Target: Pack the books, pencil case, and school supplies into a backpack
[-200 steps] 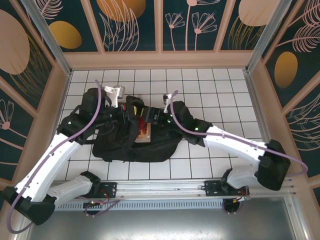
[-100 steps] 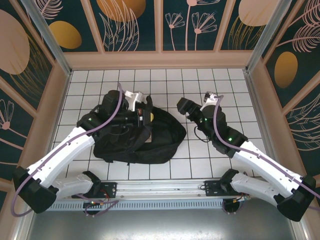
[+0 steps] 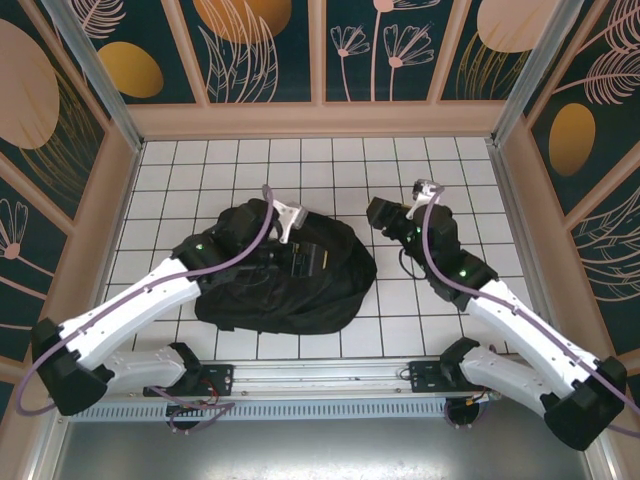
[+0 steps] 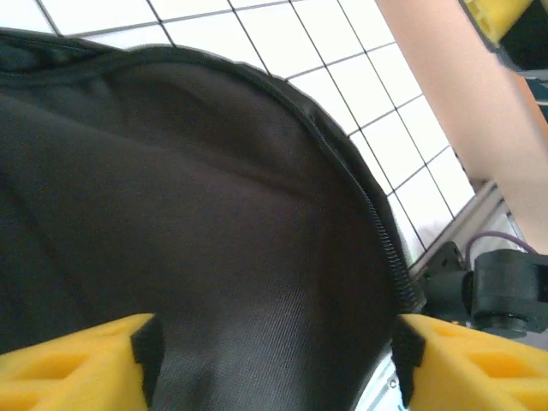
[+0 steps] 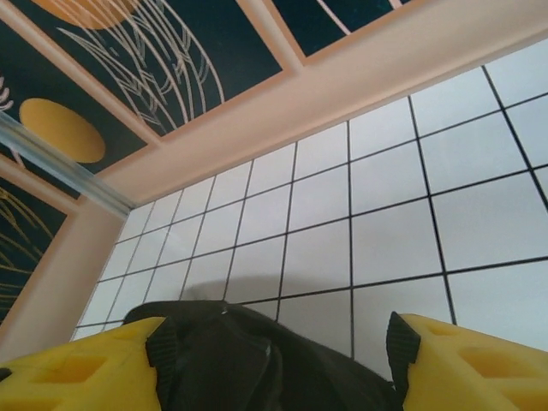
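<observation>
Overhead, the large soft black fabric backpack lies on the white tiled table. The orange book that showed in its mouth a second ago is now covered by fabric. The left gripper hovers over the bag's middle, while the right gripper has drawn back to just beside its upper right edge.

At the left wrist, yellow fingers that were clamped now stand spread above dark cloth beside a zip.

At the right wrist, the fingers are spread and empty, with the bag's edge below.

Probably the book is stowed, and the remaining supplies and closing come next.
</observation>
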Tool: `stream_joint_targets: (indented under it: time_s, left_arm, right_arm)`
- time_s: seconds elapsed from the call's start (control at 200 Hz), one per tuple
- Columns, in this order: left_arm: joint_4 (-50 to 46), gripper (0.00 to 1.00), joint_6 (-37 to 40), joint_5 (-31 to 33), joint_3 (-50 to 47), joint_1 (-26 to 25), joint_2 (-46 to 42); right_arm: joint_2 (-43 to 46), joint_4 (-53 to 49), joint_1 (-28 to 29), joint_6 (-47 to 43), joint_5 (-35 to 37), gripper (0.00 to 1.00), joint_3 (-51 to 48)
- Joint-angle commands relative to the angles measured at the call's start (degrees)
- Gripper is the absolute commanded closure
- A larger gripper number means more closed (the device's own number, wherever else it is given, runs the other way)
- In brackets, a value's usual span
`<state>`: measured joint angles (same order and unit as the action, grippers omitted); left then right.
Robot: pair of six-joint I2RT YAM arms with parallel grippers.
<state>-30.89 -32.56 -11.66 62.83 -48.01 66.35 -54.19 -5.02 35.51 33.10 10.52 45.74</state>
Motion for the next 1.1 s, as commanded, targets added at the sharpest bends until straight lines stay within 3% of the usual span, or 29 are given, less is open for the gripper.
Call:
stream_joint_targets:
  time_s: [0.0,0.15,0.195,0.285,0.395,0.681,0.836,1.091]
  left_arm:
    - [-6.49,0.19,-0.6,11.84,4.12,0.07,-5.67]
    - [-15.45,0.19,-11.2,29.26,1.87,0.02,-12.77]
    - [-15.92,0.2,-15.62,31.2,-1.68,0.09,-17.08]
    - [-16.94,0.22,-23.56,30.26,-8.37,0.05,-23.93]
    - [-21.14,0.24,-27.31,28.45,-14.89,0.05,-26.63]
    - [-13.51,0.29,-31.7,13.5,-33.19,0.07,-35.83]
    - [-13.82,0.29,-31.97,11.39,-35.58,0.02,-37.42]
    - [-16.75,0.26,-32.04,15.95,-30.62,0.02,-37.84]
  right_arm:
    - [-6.59,0.45,-3.83,-4.27,-14.93,0.27,5.13]
    - [-19.47,-4.06,-3.82,-7.86,-23.98,0.26,14.13]
    - [-23.94,-5.96,-3.7,-9.29,-27.87,0.26,17.47]
    - [-32.23,-10.17,-2.56,-12.4,-31.21,0.25,23.98]
    - [-40.18,-14.52,-0.9,-17.03,-31.32,0.22,30.99]
    - [-54.29,-21.86,1.2,-23.35,-21.42,0.21,42.16]
    - [-57.81,-22.31,0.29,-23.48,-18.15,0.32,43.27]
    - [-62.1,-22.28,0.34,-23.41,-24.32,0.55,43.7]
